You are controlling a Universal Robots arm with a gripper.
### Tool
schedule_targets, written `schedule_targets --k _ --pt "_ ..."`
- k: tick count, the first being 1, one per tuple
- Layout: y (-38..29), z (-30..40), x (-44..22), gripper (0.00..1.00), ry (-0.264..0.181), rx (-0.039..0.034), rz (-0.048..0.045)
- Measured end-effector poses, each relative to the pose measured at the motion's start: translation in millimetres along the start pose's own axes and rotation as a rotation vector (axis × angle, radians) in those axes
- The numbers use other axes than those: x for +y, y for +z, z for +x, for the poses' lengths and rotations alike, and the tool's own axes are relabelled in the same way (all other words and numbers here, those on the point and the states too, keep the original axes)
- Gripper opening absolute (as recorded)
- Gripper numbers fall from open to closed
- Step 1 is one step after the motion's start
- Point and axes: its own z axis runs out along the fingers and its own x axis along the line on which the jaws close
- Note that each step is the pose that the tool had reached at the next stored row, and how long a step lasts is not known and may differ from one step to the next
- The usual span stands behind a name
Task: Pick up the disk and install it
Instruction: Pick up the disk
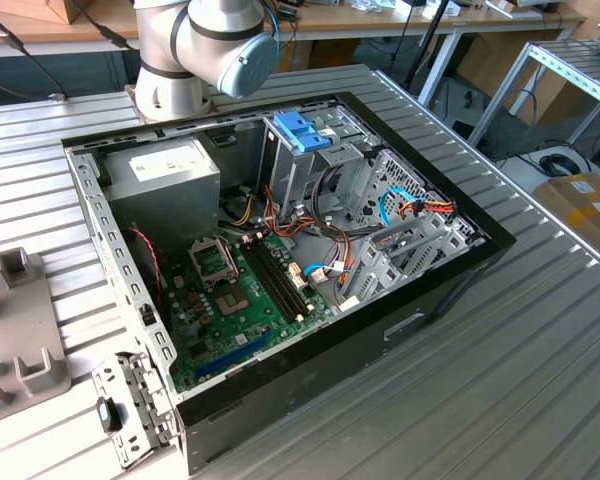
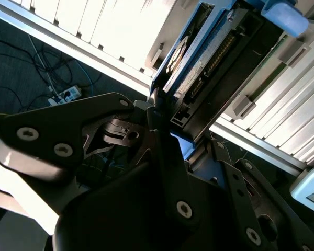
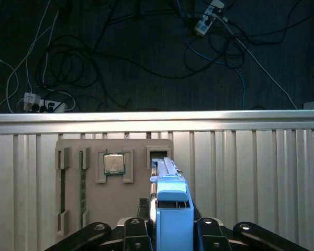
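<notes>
Claw is clamped shut on the disk, gripping its light-blue carrier rail from both sides. The disk is held edge-on over the grey parts tray on the ribbed metal counter. Its far end is at a tray slot just beside the CPU. Can't tell if it touches the slot. In the exterior view the open PC case sits on the counter.

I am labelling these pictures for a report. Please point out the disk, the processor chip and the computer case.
disk (image 3: 172, 208): first wrist view, on its light-blue rail.
processor chip (image 3: 114, 163): first wrist view, on its metal top.
computer case (image 1: 320, 365): exterior view, on its black side wall.
</notes>
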Motion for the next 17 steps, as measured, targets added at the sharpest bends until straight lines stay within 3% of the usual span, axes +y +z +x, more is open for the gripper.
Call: schedule_targets --k 17 --pt "-7.5 -0.2 0.3 0.37 0.0 0.0 0.0"
